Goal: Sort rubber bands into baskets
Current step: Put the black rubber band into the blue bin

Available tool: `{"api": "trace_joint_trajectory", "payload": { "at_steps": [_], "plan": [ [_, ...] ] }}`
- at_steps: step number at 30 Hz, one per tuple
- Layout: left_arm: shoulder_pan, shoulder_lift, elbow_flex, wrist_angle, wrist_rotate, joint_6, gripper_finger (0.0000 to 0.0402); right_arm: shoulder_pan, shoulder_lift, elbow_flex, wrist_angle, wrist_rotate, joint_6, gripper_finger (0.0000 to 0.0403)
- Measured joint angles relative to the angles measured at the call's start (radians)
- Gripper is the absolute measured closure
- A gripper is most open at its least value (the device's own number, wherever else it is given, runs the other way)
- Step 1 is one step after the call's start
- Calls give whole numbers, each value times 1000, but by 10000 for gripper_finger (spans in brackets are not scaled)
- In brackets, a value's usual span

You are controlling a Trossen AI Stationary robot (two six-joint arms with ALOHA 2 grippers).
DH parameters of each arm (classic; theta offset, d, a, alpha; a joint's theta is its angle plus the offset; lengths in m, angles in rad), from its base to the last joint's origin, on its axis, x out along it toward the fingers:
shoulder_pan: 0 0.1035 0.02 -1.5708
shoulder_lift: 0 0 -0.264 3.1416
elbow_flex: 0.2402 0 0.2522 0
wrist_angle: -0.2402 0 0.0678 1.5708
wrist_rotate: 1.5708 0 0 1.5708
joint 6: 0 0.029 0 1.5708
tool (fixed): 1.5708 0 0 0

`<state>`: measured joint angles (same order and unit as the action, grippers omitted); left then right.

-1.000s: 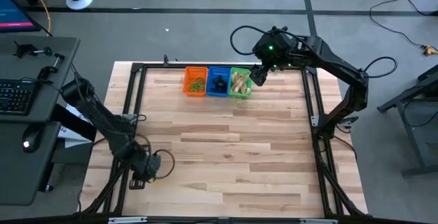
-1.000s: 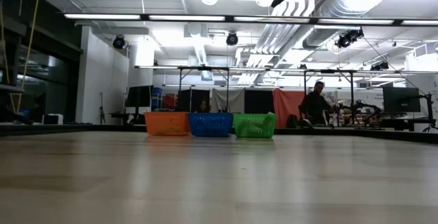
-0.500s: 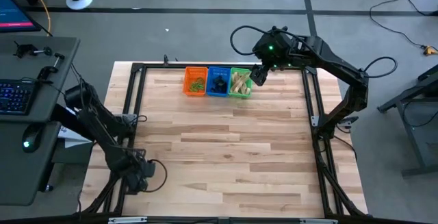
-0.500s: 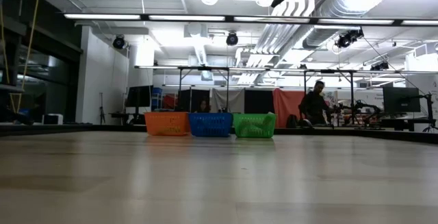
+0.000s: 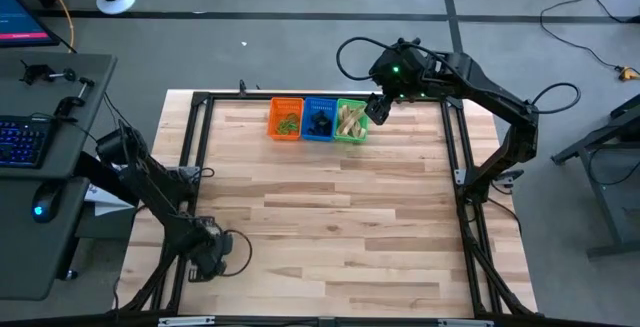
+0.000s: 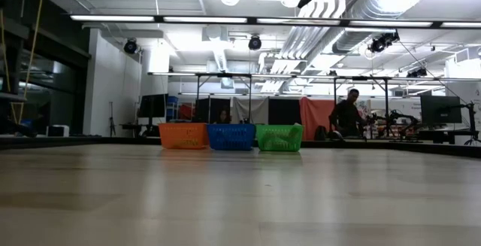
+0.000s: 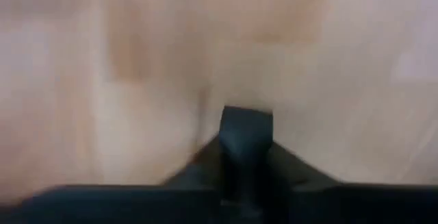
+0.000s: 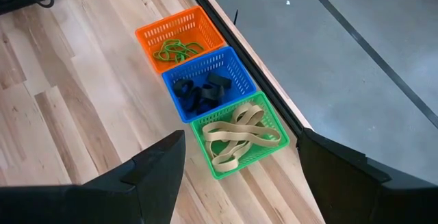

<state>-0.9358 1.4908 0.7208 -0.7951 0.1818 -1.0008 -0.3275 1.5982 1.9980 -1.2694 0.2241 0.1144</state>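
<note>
Just beneath my right gripper (image 5: 378, 108), which hangs high over the far edge of the table (image 5: 330, 217), sits the green basket (image 5: 351, 120) at the end of a row of three. My right wrist view looks down between that gripper's two dark fingers (image 8: 154, 169), and they stand wide apart with nothing between them. Straight below the gap I see the green basket (image 8: 239, 138) holding the tan rubber bands (image 8: 238, 136), a loose tangle of pale loops. Touching it on the side away from the gripper is the blue basket (image 8: 205, 85) with the black rubber bands (image 8: 200, 90) heaped inside, and beyond that, farthest from the gripper, the orange basket (image 8: 179, 34) with the green rubber bands (image 8: 172, 48). The three stand side by side, walls touching, close to the table's dark frame rail (image 8: 236, 53).

From the low camera I see the same row from the side, orange (image 6: 183, 135), blue (image 6: 231, 136) and green (image 6: 279, 138), with the right gripper well above them at the upper edge of the picture.

My left gripper (image 5: 205, 257) moves low over the near left part of the table, well apart from the baskets. Its wrist view shows one dark finger (image 7: 246, 138) against blurred wood, and I cannot tell whether that pincer is apart or together.

A person (image 6: 347, 116) stands in the room behind the table.
</note>
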Motion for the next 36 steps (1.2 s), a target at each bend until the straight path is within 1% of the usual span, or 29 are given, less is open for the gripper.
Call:
{"api": "trace_joint_trajectory", "payload": {
  "at_steps": [1, 2, 5, 7, 9, 11, 13, 14, 17, 19, 21, 23, 26, 30, 33, 36],
  "plan": [
    [22, -20, -1, -33, 4, 4, 366, 0, 0, 0, 0, 0, 0, 133],
    [49, -48, -1, -65, 4, 10, 382, 0, 0, 0, 0, 0, 0, 133],
    [157, -158, 2, -150, -55, 77, 396, 0, 0, 0, 0, 0, 0, 133],
    [261, -243, 26, -201, -136, 145, 400, 0, 0, 0, 1, 0, 0, 133],
    [397, -313, 63, -200, -242, 243, 401, 0, 0, 0, 8, 0, 0, 133],
    [556, -348, 107, -166, -349, 365, 401, 0, 0, 0, 20, 0, 9, 133],
    [726, -348, 151, -77, -416, 515, 401, 0, 1, 0, 29, -1, 21, 133],
    [818, -340, 169, -14, -427, 593, 401, 0, 3, 1, 34, -1, 27, 133],
    [1053, -266, 205, 250, -413, 769, 401, 0, 10, 1, 36, -1, 45, 133],
    [1181, -182, 232, 406, -364, 843, 401, 0, 16, 2, 40, -1, 57, 133],
    [1278, -71, 272, 517, -303, 898, 401, 0, 26, 2, 42, 6, 75, 133],
    [1345, 53, 332, 545, -242, 913, 401, 0, 30, 2, 40, 8, 89, 133],
    [1397, 227, 455, 557, -208, 916, 401, 0, 36, 2, 39, 10, 90, 133],
    [1433, 391, 630, 557, -205, 898, 401, 0, 38, 2, 39, 31, 115, 133],
    [1442, 468, 745, 493, -208, 919, 396, 0, 38, 2, 29, 62, 139, 133],
    [1440, 506, 825, 399, -205, 955, 372, 0, 38, 2, 18, 65, 149, 133]
  ]
}}
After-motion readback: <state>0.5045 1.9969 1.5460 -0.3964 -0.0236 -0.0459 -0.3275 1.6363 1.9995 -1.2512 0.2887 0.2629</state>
